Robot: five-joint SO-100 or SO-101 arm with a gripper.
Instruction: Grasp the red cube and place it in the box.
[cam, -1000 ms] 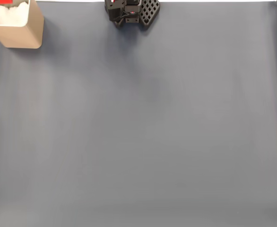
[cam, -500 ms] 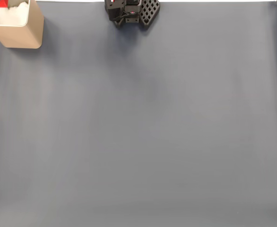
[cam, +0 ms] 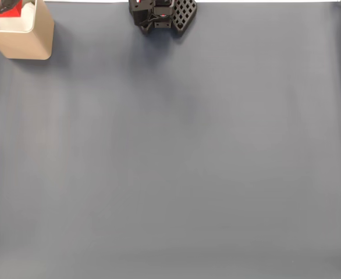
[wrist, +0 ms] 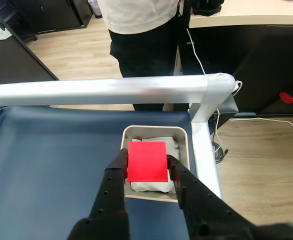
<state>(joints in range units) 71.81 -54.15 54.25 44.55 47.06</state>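
Observation:
In the wrist view my gripper (wrist: 146, 160) is shut on the red cube (wrist: 147, 161), its two black fingers pressing the cube's left and right sides. Right under the cube lies the tan box (wrist: 184, 134), open-topped, with crumpled white padding (wrist: 169, 146) inside. The fixed view has the box (cam: 25, 43) at the top left corner of the blue mat. There the red cube (cam: 10, 10) hangs over the box's opening, with a dark bit of the gripper (cam: 6, 6) on it.
The arm's black base (cam: 162, 14) sits at the mat's top edge. A silver rail (wrist: 111, 92) and its post (wrist: 204, 150) border the table beside the box. A person (wrist: 141, 30) stands just beyond the rail. The blue mat (cam: 176, 151) stretches wide.
In the fixed view the red cube has moved a little right and down from the frame's top edge, over the box's opening. The box has not moved.

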